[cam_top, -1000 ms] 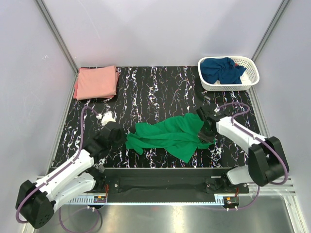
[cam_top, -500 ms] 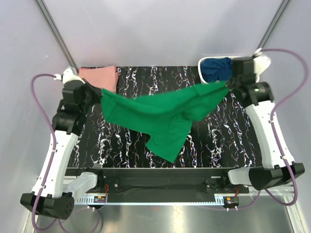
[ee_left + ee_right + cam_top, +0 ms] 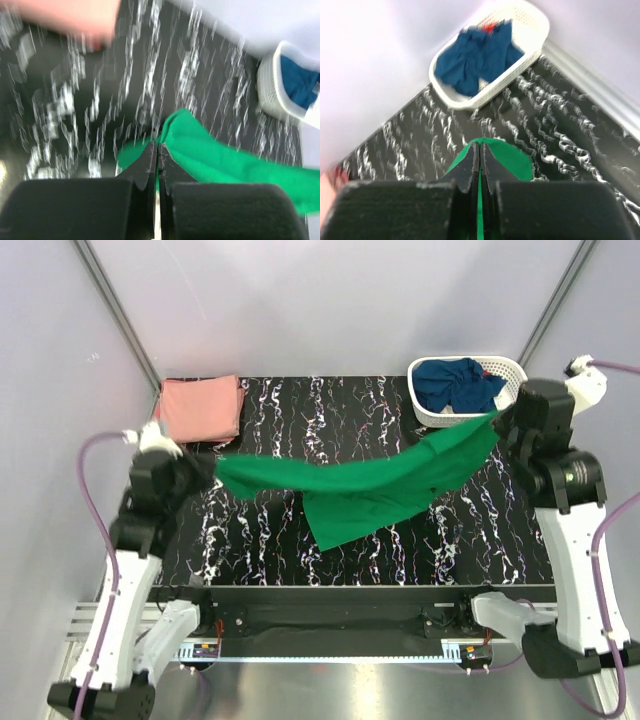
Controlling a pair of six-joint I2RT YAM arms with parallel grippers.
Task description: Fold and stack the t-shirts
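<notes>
The green t-shirt (image 3: 360, 485) hangs stretched in the air between my two grippers, sagging over the middle of the table. My left gripper (image 3: 208, 468) is shut on its left end, and green cloth (image 3: 215, 155) shows at the closed jaws (image 3: 156, 150). My right gripper (image 3: 497, 423) is shut on its right end, with green cloth (image 3: 512, 157) around the jaws (image 3: 480, 150). The salmon pink t-shirt (image 3: 200, 408) lies folded at the back left corner. The navy blue t-shirt (image 3: 455, 383) lies crumpled in the white basket (image 3: 520, 405); it also shows in the right wrist view (image 3: 480, 55).
The black marbled table (image 3: 330, 410) lies under the hanging shirt. The white lattice basket stands at the back right corner, close to my right gripper. Grey walls and metal posts close in the sides and back.
Both arms lifted the green shirt off the table, spread apart and pulled it taut. Since half a second ago the left gripper has come nearer and lower, and the shirt hangs wider.
</notes>
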